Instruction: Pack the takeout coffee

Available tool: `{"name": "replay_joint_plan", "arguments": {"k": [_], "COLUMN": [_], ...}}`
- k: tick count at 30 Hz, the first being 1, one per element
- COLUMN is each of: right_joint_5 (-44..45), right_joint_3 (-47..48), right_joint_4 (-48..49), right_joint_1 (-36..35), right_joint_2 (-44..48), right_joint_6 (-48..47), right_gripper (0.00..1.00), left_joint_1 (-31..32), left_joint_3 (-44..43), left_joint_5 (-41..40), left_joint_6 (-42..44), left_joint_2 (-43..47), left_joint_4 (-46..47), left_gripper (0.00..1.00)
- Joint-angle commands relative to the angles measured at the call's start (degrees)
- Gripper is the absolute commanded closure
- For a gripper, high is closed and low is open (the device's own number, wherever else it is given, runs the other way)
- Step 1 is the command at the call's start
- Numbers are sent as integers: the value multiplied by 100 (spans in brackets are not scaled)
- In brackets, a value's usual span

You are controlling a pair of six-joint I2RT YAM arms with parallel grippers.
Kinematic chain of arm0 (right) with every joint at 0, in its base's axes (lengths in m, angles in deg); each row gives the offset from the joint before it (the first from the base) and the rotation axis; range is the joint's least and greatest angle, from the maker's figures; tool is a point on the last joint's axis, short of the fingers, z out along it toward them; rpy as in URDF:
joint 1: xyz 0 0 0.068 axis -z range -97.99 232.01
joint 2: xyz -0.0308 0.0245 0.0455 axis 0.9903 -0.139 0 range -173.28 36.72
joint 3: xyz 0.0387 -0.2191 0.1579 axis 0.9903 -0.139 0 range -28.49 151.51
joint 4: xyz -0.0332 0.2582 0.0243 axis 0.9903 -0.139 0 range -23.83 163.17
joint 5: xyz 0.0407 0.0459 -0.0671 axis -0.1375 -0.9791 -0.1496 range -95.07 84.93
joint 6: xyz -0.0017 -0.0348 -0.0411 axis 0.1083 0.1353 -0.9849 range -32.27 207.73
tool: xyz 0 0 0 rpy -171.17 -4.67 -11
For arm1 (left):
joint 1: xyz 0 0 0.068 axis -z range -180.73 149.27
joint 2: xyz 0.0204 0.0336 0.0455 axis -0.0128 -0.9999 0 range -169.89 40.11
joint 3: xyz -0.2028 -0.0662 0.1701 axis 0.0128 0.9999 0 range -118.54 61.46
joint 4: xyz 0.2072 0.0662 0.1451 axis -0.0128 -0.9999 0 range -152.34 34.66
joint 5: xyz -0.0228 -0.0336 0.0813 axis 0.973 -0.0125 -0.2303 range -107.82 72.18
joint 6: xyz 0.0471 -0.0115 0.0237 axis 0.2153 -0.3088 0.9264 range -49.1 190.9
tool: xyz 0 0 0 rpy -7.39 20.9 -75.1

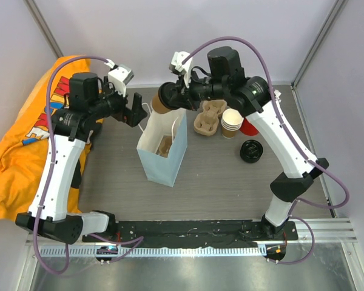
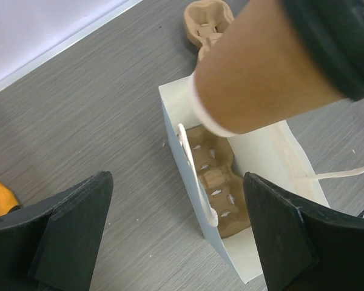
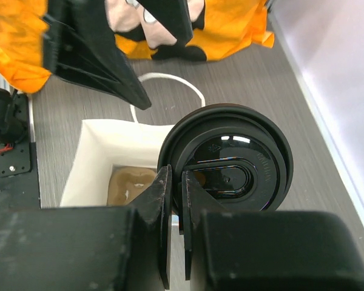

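Takeout coffee [image 2: 267, 79], 1 brown kraft cup with a glossy black lid [image 3: 230, 160], is held tilted over the light-blue paper bag [image 1: 161, 160]. It is pinched at the lid rim by the nearly closed right gripper [image 3: 176, 182]. The left gripper [image 2: 176, 182] is held wide open and empty.

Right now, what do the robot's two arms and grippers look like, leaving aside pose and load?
The left arm and right arm both have white links with black joint housings. A mauve cable loops along each. The left gripper and right gripper have flat, black, wedge-shaped fingers, with a white camera block at each wrist.
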State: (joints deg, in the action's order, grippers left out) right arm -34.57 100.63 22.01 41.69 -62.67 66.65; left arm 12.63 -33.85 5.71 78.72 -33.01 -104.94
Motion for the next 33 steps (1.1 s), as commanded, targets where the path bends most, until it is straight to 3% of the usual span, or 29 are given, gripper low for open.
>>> {"name": "replay_joint_plan", "arguments": {"k": [1,4,17,33], "right_joint_5": [-39,-47,-179,23], "right_joint_3": [324,473,615,500], "right_joint_4": [-114,-324,-852,-1283], "right_joint_1": [6,6,-196,-460], "right_joint_2": [-308,-501,-590,-1046], "right_joint_6": [-177,-282,-739,-959], "right_gripper": [99,99,99,99], "left_joint_1": [-18,-18,-97,-97], "left_joint_3": [-181,-251,-462,-734], "left_joint_5": [371,477,626,1154], "left_joint_6": [-52,-69,-61,-342], "left_joint_2": [-176,-333,-843,-1064], "left_joint_4": [65,47,-23,-5], "left_gripper": [9,14,59,80]}}
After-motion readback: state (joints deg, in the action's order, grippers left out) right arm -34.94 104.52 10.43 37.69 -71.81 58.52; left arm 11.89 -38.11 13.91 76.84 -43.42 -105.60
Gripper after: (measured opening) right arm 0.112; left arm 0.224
